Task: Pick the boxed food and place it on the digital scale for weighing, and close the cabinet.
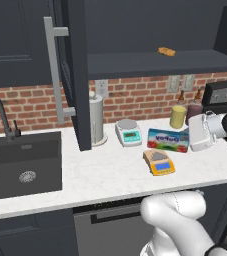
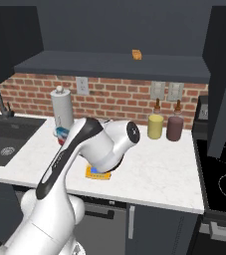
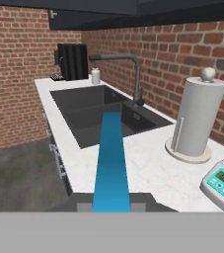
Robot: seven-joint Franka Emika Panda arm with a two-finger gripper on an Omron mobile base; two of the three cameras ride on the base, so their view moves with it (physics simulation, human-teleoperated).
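Observation:
The boxed food (image 1: 168, 140), a flat blue carton with a white label band, hangs on edge just above the counter. My gripper (image 1: 190, 140) is shut on its right end. In the hand view the carton (image 3: 111, 163) runs as a narrow blue strip straight out from my gripper (image 3: 111, 203). The orange-yellow digital scale (image 1: 159, 162) sits on the counter just in front of and below the carton; the arm partly covers the scale (image 2: 97, 173) in the right base view. The upper cabinet's door (image 1: 78, 75) stands open, its silver handle (image 1: 54, 70) facing left.
A white-and-teal scale (image 1: 128, 132) and a paper towel roll (image 1: 96, 120) stand behind the carton. A small orange snack (image 1: 166, 51) lies on the cabinet shelf. Yellow (image 1: 178, 116) and dark red (image 1: 193, 112) bottles stand at the back right. A sink (image 1: 22, 165) lies left, a stove (image 2: 224, 174) right.

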